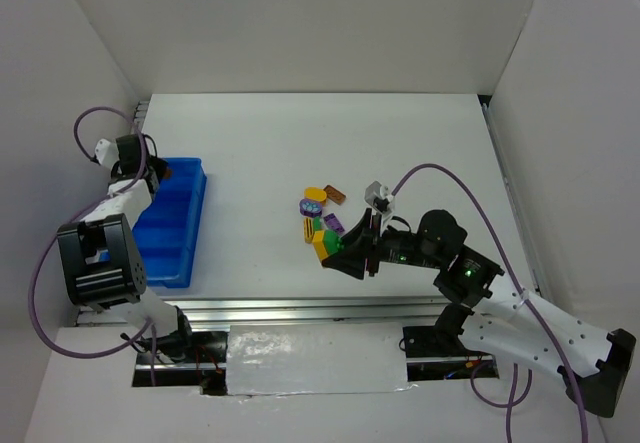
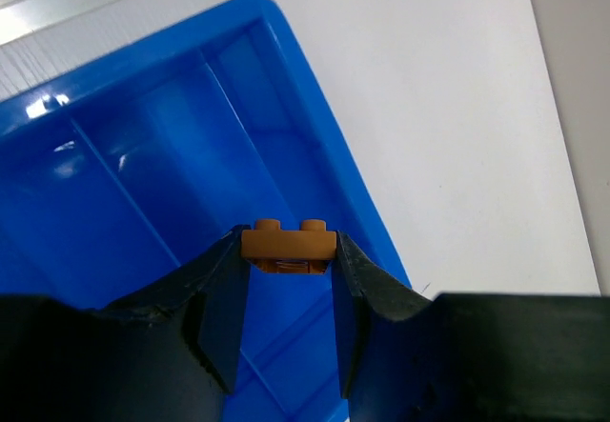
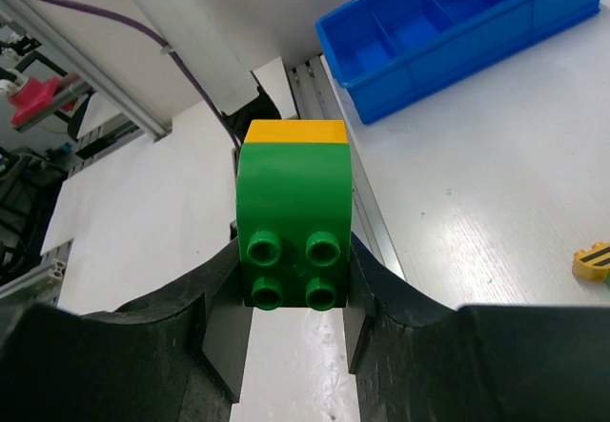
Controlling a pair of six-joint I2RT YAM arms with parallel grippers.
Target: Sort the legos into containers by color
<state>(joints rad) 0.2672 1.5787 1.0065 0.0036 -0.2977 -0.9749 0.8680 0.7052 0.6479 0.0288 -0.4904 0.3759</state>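
From above, the blue tray (image 1: 175, 228) lay at 9 o'clock on the tabletop (image 1: 420, 143), and the left pincer (image 1: 160, 171) hung over its far end. The loose legos (image 1: 320, 206) sat near the centre. At their 5 o'clock the right pincer (image 1: 338, 251) was clenched on a green-and-yellow brick (image 1: 322, 245).

In the left wrist view, that pincer gripped a brown-orange brick (image 2: 288, 243) above the tray's compartments (image 2: 143, 146); none in view showed a brick.

In the right wrist view, the green-and-yellow brick filled the gap between the fingers. The tray stood at 1 o'clock, well apart, and a yellow-and-black piece (image 3: 593, 260) lay at 3 o'clock.

The sorting looked barely begun: nothing visibly binned, two bricks in hand, the rest to fetch.
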